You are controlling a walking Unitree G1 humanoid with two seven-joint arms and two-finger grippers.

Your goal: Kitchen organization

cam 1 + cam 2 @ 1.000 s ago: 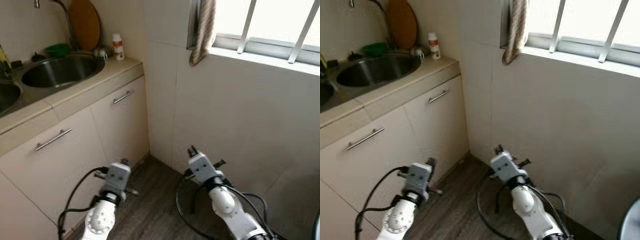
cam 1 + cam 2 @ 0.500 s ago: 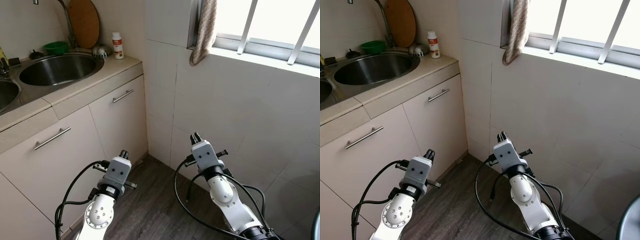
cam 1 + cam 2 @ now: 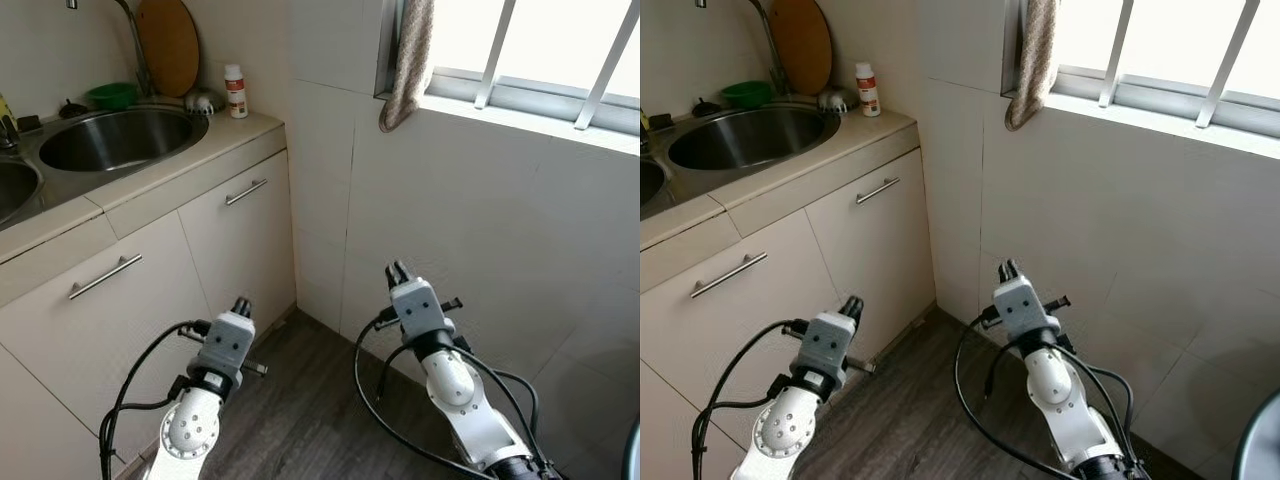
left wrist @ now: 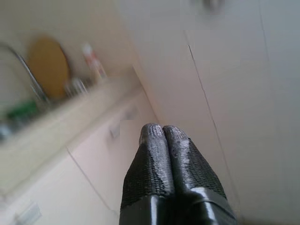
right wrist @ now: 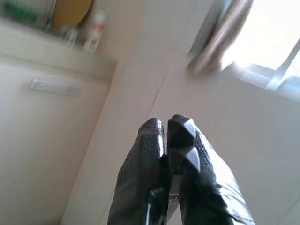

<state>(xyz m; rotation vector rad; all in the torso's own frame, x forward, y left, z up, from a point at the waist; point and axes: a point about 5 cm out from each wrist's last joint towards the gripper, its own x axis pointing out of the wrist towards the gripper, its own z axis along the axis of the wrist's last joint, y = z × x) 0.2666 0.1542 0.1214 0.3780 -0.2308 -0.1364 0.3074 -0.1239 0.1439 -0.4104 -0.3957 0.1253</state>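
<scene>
Since a second ago the view has lifted and steadied, and both arms have come up a little: the left gripper (image 3: 241, 303) now rides low in front of the cupboard doors and the right gripper in front of the tiled wall, each with its black fingers pressed together and holding nothing. What there is to organise sits on the worktop (image 3: 235, 130) at its back edge, near the corner by the tiled wall: a small white bottle (image 3: 235, 92) with a red label, a round wooden board (image 3: 168, 45) leaning behind the sink (image 3: 122, 137), and a green bowl (image 3: 113, 97) by the tap. The bottle looks light, stiff and smooth, so probably slippery; a grip around its body below the cap seems safest. The board looks rigid and heavier, best taken by its rim.
</scene>
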